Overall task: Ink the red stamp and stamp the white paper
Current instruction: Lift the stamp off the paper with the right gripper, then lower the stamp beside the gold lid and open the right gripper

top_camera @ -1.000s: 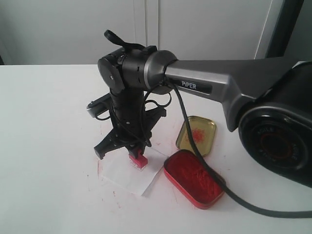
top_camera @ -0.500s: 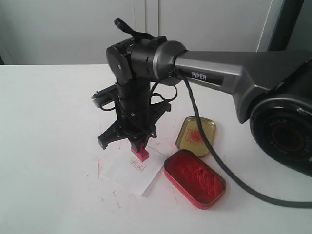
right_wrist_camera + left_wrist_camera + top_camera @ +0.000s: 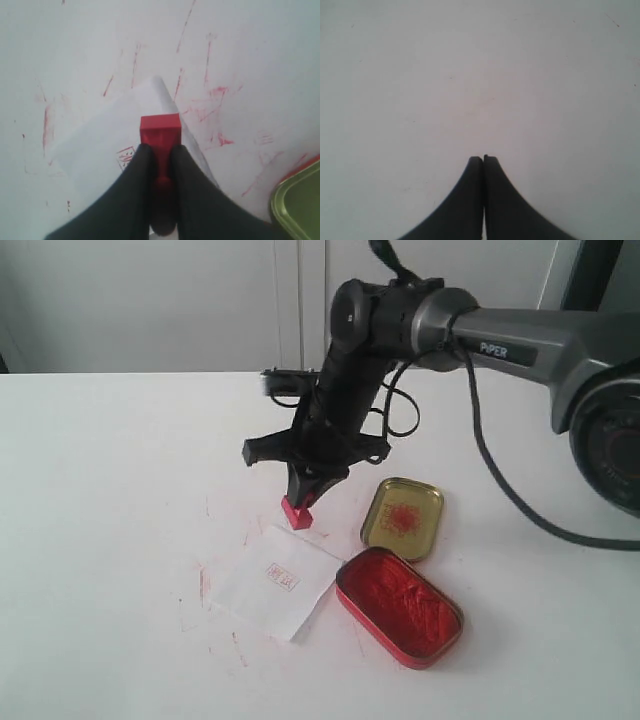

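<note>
My right gripper (image 3: 305,492) is shut on the handle of the red stamp (image 3: 297,511), whose square base sits at or just above the table beyond the far corner of the white paper (image 3: 275,581). The paper lies flat and bears a small red square imprint (image 3: 283,576). In the right wrist view the red stamp (image 3: 160,131) sticks out between the black fingers (image 3: 134,175), with the white paper (image 3: 100,150) and the imprint (image 3: 125,156) behind it. My left gripper (image 3: 483,159) shows only in its own wrist view, shut over bare white table.
An open rectangular red ink tin (image 3: 399,605) lies to the right of the paper, and its gold lid (image 3: 402,517) rests behind it. The right arm (image 3: 520,340) and its black cable (image 3: 500,490) span the right side. Red ink smears (image 3: 205,585) mark the white table.
The right gripper lifted the stamp off the paper and carried it back and to the right, leaving a red square imprint on the sheet. The arm swung away to the right.
</note>
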`<state>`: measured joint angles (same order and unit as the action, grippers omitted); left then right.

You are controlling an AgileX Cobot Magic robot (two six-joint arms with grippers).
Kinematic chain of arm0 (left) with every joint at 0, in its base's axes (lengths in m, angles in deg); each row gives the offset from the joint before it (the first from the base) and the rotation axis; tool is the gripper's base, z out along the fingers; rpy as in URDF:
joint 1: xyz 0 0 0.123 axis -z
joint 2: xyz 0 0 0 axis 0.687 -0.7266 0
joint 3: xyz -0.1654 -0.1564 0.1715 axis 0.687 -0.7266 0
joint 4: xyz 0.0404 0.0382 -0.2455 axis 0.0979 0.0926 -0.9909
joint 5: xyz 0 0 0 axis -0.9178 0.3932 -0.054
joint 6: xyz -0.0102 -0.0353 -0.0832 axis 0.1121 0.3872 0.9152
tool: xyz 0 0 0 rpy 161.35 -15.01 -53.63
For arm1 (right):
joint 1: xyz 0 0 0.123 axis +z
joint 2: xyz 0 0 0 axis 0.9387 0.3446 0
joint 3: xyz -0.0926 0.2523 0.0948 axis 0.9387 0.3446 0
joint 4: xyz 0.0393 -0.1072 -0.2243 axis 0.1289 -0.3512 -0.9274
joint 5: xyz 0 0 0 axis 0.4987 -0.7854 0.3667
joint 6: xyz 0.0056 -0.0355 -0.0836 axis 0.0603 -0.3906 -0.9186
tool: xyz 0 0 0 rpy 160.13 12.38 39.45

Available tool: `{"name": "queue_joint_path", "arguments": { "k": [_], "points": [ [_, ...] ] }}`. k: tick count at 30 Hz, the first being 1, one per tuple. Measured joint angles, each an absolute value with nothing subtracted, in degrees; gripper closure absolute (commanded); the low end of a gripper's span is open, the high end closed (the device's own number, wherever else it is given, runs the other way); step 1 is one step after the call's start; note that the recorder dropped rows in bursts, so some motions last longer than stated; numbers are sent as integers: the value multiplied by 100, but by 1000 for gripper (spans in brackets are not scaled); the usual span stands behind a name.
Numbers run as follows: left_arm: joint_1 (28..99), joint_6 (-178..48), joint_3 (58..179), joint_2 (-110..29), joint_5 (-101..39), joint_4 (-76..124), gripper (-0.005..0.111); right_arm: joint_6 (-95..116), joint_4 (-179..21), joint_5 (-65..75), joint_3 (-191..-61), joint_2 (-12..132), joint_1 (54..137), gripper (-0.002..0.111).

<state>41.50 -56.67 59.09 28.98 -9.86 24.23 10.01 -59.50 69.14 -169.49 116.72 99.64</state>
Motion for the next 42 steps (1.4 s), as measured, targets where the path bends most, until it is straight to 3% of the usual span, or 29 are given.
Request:
{"name": "queue_joint_path", "arguments": {
  "k": [13, 42],
  "points": [
    [4150, -5667, 5909, 2898, -986, 2423, 107, -125, -4043, 6644, -16949, 11722, 8780, 108],
    [4150, -5667, 5909, 2898, -986, 2423, 107, -360, -3130, 7033, -16949, 12726, 8499, 108]
  ]
}}
